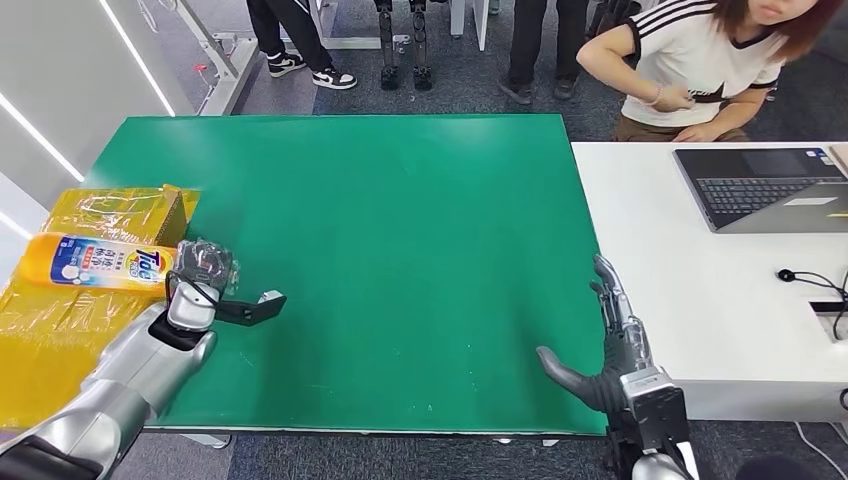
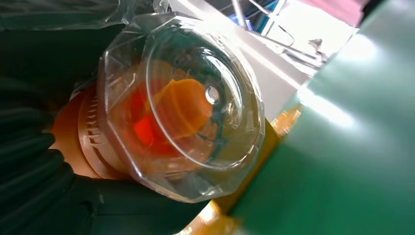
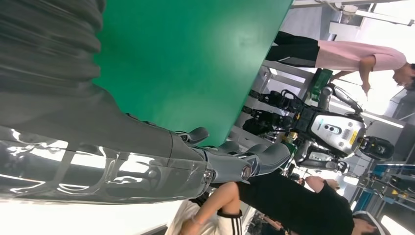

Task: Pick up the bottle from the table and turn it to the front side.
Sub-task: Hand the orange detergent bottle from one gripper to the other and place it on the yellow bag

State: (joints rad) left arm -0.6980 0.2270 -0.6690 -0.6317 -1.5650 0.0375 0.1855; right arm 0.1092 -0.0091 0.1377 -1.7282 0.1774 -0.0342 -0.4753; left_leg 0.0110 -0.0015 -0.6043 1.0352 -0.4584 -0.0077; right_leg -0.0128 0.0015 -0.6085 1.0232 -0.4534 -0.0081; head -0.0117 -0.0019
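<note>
Yellow film-wrapped box (image 1: 70, 320) hard against the green desk's (image 1: 400, 250) left edge, with the orange bottle (image 1: 100, 262) lying on its side above it. Label faces up; clear cap points toward the green desk. Cannot tell whether resting on the box or just lifted clear of it.

Left hand (image 1: 195, 300) at the green desk's left edge, wrapped round the bottle's cap end. Probably gripped there because the neck is the narrowest part and leaves the body free to turn. The wrist's dark camera bracket sticks out over the green desk, touching nothing.

Left wrist view adds what the head view cannot: dark fingers (image 2: 34, 161) pressed round the ribbed orange neck behind the faceted clear cap (image 2: 181, 112), with the orange spout visible through it. Says nothing of the label side, which the head view supplies.

Right hand (image 1: 612, 345) at the green desk's near right corner, well apart from the bottle. Fingers spread and holding nothing, thumb out over the green surface. Seemingly parked out of the way of the turn.

Right wrist view shows those grey fingers (image 3: 264, 159) loosely extended past the green desk's edge, plus another robot and people standing beyond it.

Laptop (image 1: 760, 185) on the white desk (image 1: 680, 300) abutting the green desk's right side, a person (image 1: 700, 60) leaning in behind it.
</note>
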